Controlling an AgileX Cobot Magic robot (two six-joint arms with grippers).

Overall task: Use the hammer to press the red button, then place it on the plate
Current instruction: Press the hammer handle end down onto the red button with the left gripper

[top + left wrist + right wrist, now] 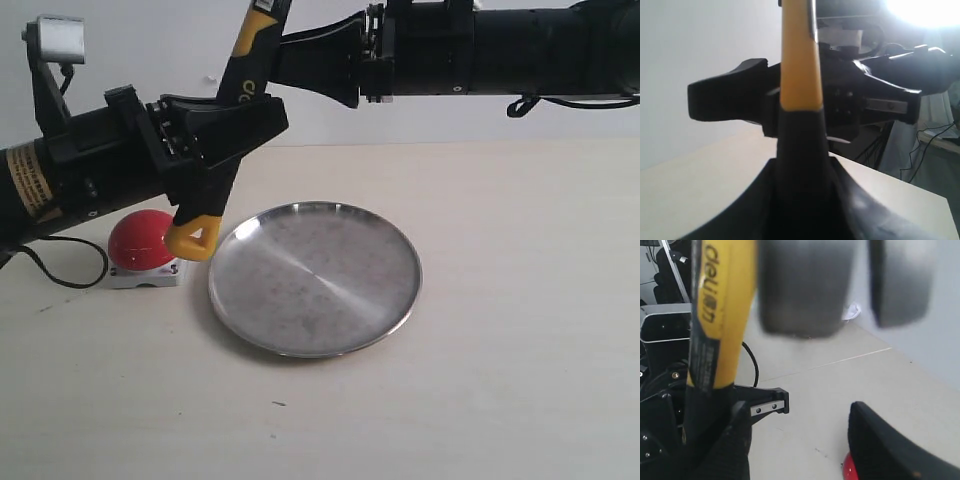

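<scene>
My left gripper [240,125] is shut on the black lower part of the hammer [245,80] handle and holds it upright above the table. Its yellow looped end hangs right beside the red button [140,240], which sits on its small grey base. In the left wrist view the handle [800,75] rises from between the jaws of the left gripper [802,160]. My right gripper [300,60] is open at the upper handle. In the right wrist view the hammer [715,315] runs along one finger of the right gripper [795,410], and the red button [850,470] peeks out. The plate [330,290] lies right of the button.
A black cable [70,270] hangs in a loop from my left arm, in view to the left of the button. The light table [520,380] spreads to the right of and in front of the plate. A pale wall stands behind.
</scene>
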